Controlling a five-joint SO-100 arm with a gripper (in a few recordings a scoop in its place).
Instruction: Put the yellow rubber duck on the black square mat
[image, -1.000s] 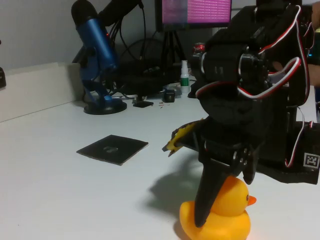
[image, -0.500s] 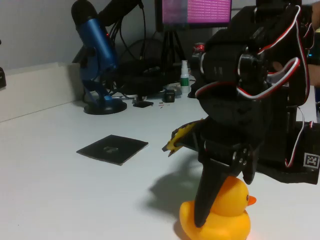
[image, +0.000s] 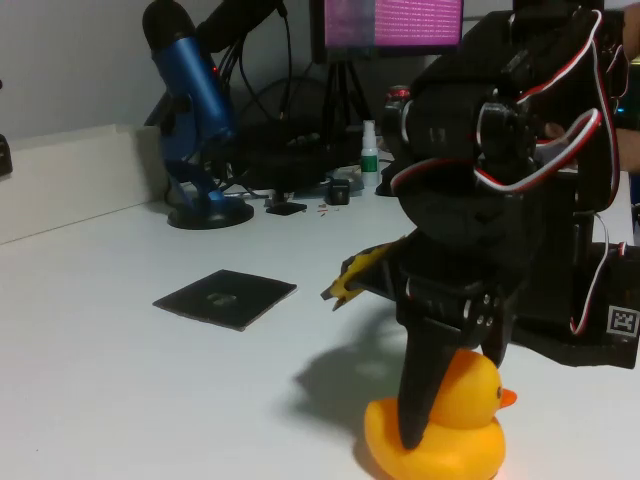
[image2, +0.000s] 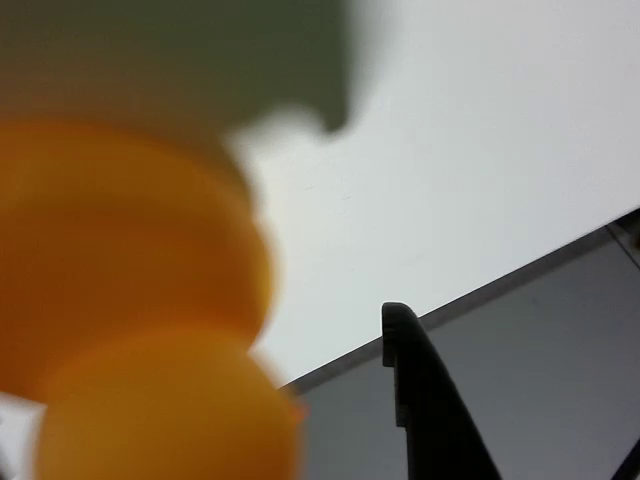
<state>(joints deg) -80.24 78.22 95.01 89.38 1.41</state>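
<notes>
The yellow rubber duck (image: 455, 425) sits on the white table at the bottom of the fixed view, beak pointing right. My black gripper (image: 445, 415) reaches down over it, one finger (image: 418, 400) in front of its body and the other behind its head. In the wrist view the duck (image2: 140, 330) is a large orange blur at left, and a strip of table shows between it and the one dark finger (image2: 425, 410). The black square mat (image: 225, 297) lies flat to the left, well apart from the duck.
A blue microphone (image: 195, 110) on a round stand is at the back left. Cables, a small bottle (image: 370, 150) and a monitor line the back edge. The arm's base with a marker tag (image: 622, 322) is at right. A yellow piece (image: 355, 275) juts out beside the arm.
The front finger and the duck have both shifted a few pixels to the right. The mat has not moved.
</notes>
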